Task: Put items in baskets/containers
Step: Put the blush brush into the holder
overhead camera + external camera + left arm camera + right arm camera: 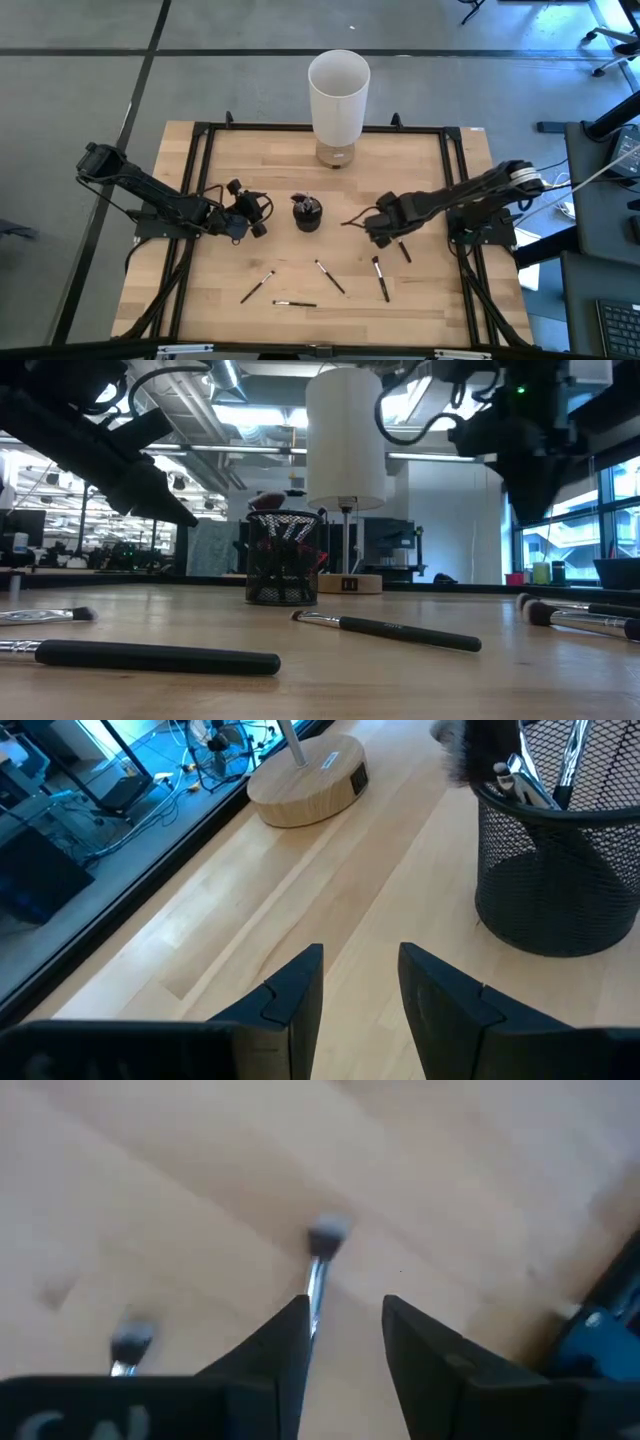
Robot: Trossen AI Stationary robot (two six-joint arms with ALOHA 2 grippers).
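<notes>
The dark mesh cup [308, 214] stands on the table's middle with several brushes upright in it; the left wrist view shows it too [560, 870]. Several dark-handled brushes lie flat on the near half of the table [330, 277] [381, 278] [257, 286]. My left gripper [252, 216] hovers open just left of the cup, with nothing between its fingers [360, 990]. My right gripper [374, 228] is right of the cup, pointing down, open [345, 1330]. Below it lies a brush whose pale ferrule and bristle tip [325, 1238] show beside one finger.
A tall white cylinder lamp [338, 95] on a round wooden base [305, 785] stands at the far middle. Two more brushes lie nearby [294, 303] [404, 250]. Black frame rails [200, 160] border the tabletop. Bare wood shows between the cup and the near brushes.
</notes>
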